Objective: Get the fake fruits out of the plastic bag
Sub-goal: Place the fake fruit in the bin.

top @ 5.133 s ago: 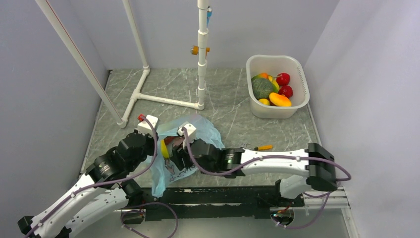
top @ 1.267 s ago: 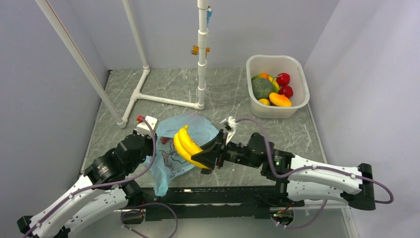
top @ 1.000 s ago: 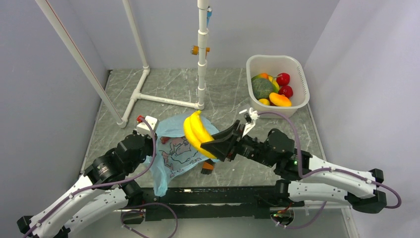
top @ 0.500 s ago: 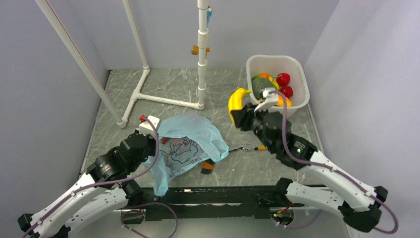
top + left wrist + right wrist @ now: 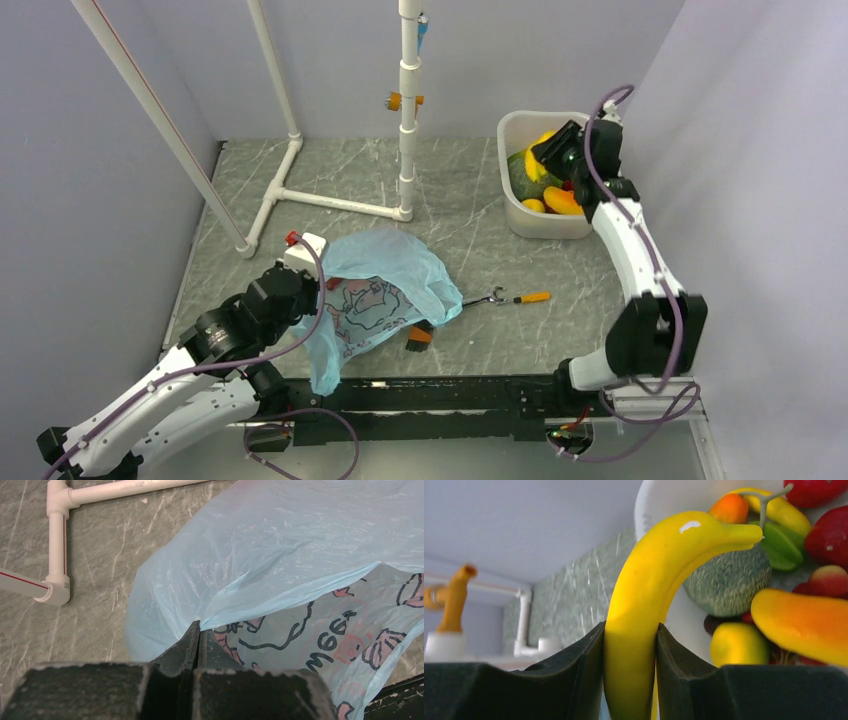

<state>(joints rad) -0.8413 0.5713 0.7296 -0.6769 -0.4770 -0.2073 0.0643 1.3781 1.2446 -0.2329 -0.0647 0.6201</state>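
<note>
Right tool [image 5: 630,635]: I pinched the banana [image 5: 649,580] above the tub [image 5: 506,150]; it needed lowering before release.
Left tool [image 5: 199,630]: I clamped the plastic bag [image 5: 280,545].

I count two claws of mine: one left claw [image 5: 199,630] and one right claw [image 5: 630,628]. There is one plastic bag [image 5: 385,290] and one banana [image 5: 649,605] that I can make out. One white tub [image 5: 545,226] stands at the far right corner of the desk [image 5: 450,200]. In it I count one green melon [image 5: 729,582], one mango [image 5: 804,625], one small orange [image 5: 729,507], one small yellow round fruit [image 5: 736,645], one red fruit [image 5: 811,487], a second red fruit [image 5: 833,527] and one red-and-yellow fruit [image 5: 826,580]; others may be hidden. One wrench [image 5: 505,297], one small black-and-orange piece [image 5: 418,337] toward the near edge, and one white pipe frame [image 5: 330,200].
</note>
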